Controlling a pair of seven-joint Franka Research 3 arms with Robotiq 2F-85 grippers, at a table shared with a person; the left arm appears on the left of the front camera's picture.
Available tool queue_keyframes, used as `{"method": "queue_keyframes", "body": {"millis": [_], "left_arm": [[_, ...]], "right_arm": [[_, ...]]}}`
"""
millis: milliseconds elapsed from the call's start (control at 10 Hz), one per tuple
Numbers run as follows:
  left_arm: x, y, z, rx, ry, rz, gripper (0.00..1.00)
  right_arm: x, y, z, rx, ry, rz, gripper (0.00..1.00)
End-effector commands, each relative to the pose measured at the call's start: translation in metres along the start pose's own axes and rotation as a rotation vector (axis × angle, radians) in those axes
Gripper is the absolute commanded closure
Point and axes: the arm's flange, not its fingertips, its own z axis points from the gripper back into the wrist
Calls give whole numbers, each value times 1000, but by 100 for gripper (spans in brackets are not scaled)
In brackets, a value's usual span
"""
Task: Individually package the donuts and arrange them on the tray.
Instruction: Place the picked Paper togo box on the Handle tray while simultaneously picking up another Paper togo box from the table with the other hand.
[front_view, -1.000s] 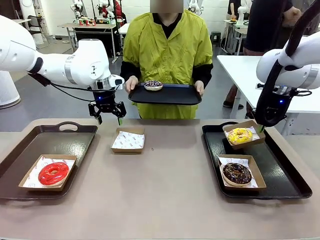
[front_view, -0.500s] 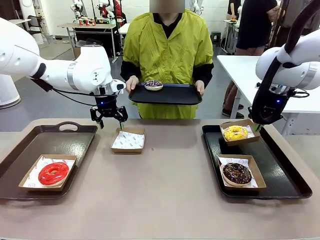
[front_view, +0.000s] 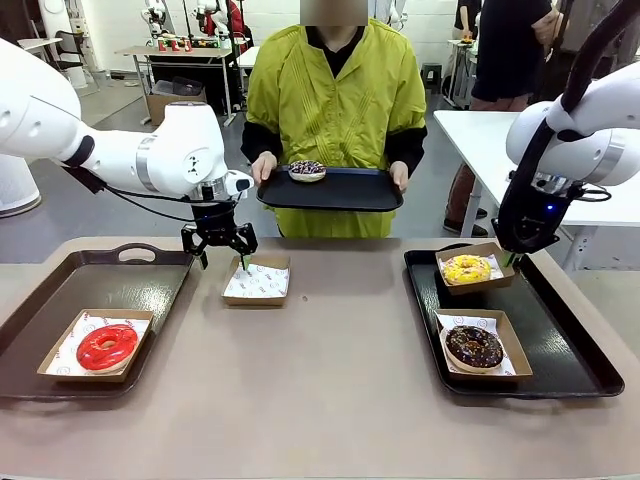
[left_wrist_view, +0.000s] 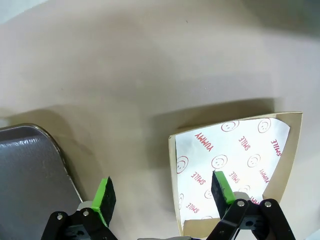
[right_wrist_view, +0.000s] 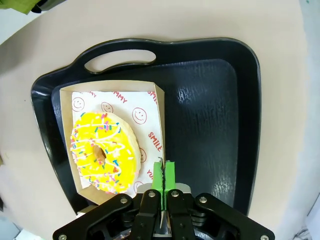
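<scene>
My left gripper (front_view: 222, 258) hangs open over the left edge of an empty paper-lined box (front_view: 257, 280); in the left wrist view that box (left_wrist_view: 235, 160) lies under the right finger of the gripper (left_wrist_view: 164, 192). With its jaws shut on the wall of the yellow donut's box (right_wrist_view: 157, 120), my right gripper (right_wrist_view: 164, 172) holds it just above the right tray (front_view: 560, 330). The yellow donut (front_view: 466, 268) lies in that box. A chocolate donut (front_view: 474, 346) sits boxed nearer the front. The red donut (front_view: 107, 346) is boxed on the left tray (front_view: 150, 290). A person holds a black tray (front_view: 345, 190) carrying a dark iced donut (front_view: 306, 170).
The two trays flank a bare stretch of tan table (front_view: 330, 380). The left tray's corner (left_wrist_view: 30, 165) lies just beside my left fingers. The person stands at the far edge behind the empty box.
My left gripper has come down toward the empty box. My right gripper has shifted left, taking the yellow donut's box with it.
</scene>
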Motion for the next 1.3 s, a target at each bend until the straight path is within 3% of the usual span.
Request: {"method": "queue_keyframes", "body": {"millis": [0,600,700,800,900,1100,1200], "left_arm": [[-8,-1,-2,24,-21,12,0],[-6,-6,-8,14,3,26,0],[-3,-5,-10,2,10,26,45],[-2,-4,-11,-2,19,38,60],[-1,-3,-11,-10,26,42,100],[0,-4,-9,-20,32,45,100],[0,-4,-8,-23,32,48,86]], "right_arm": [[7,2,-3,6,-1,-9,99],[7,3,-5,-16,14,-13,99],[8,2,-6,-12,21,-4,45],[7,2,-6,-9,25,-6,40],[7,2,-7,-6,27,-12,0],[7,1,-6,-2,24,-16,0],[6,0,-5,1,23,-19,16]]}}
